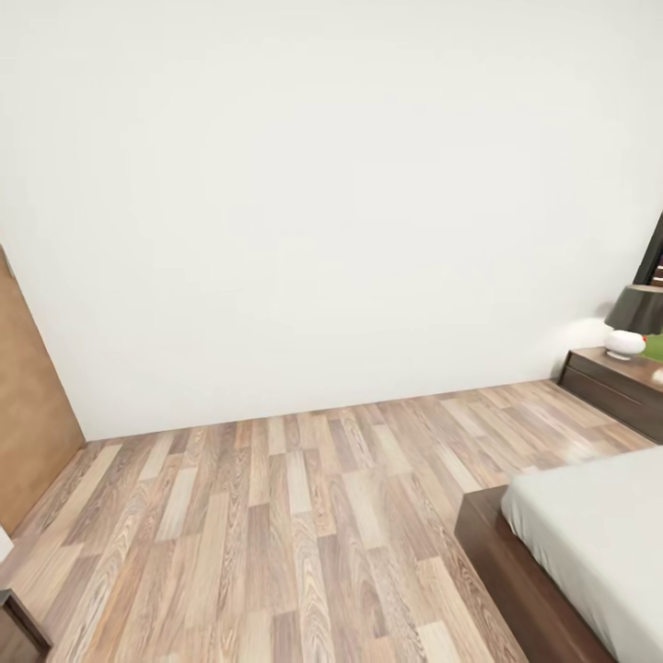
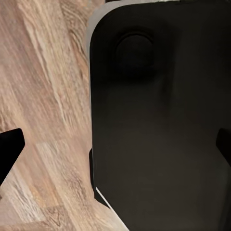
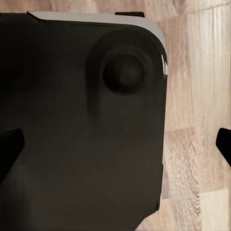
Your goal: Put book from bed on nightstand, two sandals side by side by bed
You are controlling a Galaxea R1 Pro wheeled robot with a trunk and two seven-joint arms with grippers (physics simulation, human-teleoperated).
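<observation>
I am in the bedroom, facing a white wall over the wood plank floor. A corner of the bed shows at the lower right: light grey mattress on a dark brown frame. Beyond it at the right edge stands a dark brown nightstand. The book and the two sandals are out of view. My left gripper and right gripper hang open above my own black base and the floor, nothing between their fingers.
On the nightstand stands a dark-shaded lamp with a white round base. A brown wood panel lines the left wall. A dark furniture corner sits at the bottom left.
</observation>
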